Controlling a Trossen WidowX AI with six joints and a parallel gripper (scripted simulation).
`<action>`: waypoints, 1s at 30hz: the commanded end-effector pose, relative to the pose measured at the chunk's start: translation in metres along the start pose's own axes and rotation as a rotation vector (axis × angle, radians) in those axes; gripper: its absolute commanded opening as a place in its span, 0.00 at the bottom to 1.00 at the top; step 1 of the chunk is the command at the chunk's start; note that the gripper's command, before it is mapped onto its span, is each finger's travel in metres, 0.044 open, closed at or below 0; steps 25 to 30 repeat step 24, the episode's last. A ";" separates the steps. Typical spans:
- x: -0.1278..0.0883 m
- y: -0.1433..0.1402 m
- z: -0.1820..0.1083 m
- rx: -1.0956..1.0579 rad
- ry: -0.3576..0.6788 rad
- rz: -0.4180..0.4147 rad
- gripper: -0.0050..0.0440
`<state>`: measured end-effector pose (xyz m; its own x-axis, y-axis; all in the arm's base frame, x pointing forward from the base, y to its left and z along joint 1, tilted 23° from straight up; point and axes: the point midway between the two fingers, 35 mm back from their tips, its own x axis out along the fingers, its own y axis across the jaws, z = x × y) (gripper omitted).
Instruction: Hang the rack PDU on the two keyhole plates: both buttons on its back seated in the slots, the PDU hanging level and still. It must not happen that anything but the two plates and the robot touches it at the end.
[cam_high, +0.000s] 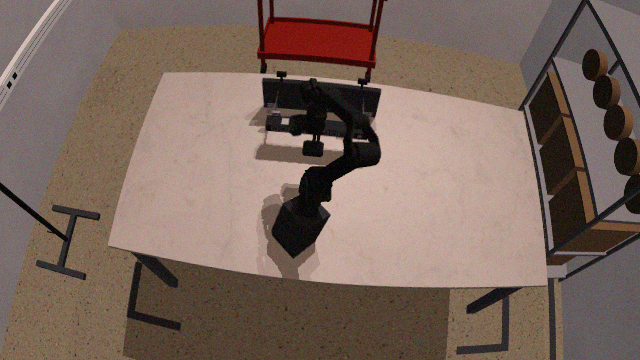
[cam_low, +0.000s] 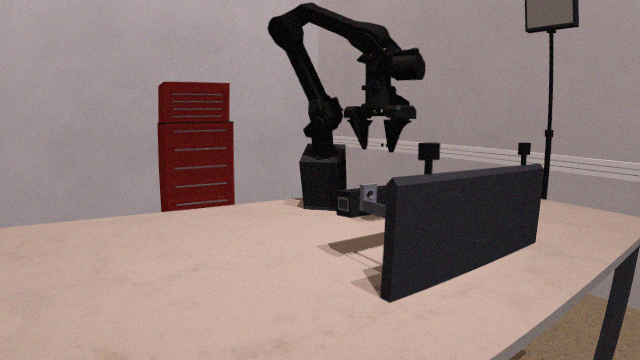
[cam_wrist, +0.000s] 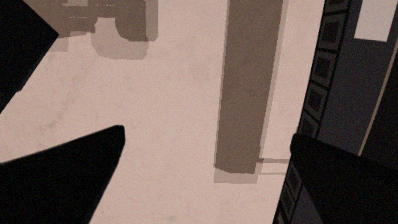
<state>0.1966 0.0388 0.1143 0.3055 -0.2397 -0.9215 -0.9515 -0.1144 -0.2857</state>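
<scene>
Above the beige table hangs the PDU, whose outlets only the wrist view shows; pincer open, empty.

You have one table and one arm on it, with one gripper whose two fingers stand wide apart with nothing between them. One rack PDU hangs in front of one dark backboard. Two black knobs top the board. You can make out only one grey keyhole plate; the other is probably hidden. Beyond: one red cart, one red tool chest, one shelf rack carrying five round rolls.
</scene>
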 end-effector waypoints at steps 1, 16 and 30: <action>-0.003 -0.003 0.000 0.005 -0.004 -0.013 1.00; -0.003 -0.003 0.000 0.005 -0.004 -0.013 1.00; -0.003 -0.003 0.000 0.005 -0.004 -0.013 1.00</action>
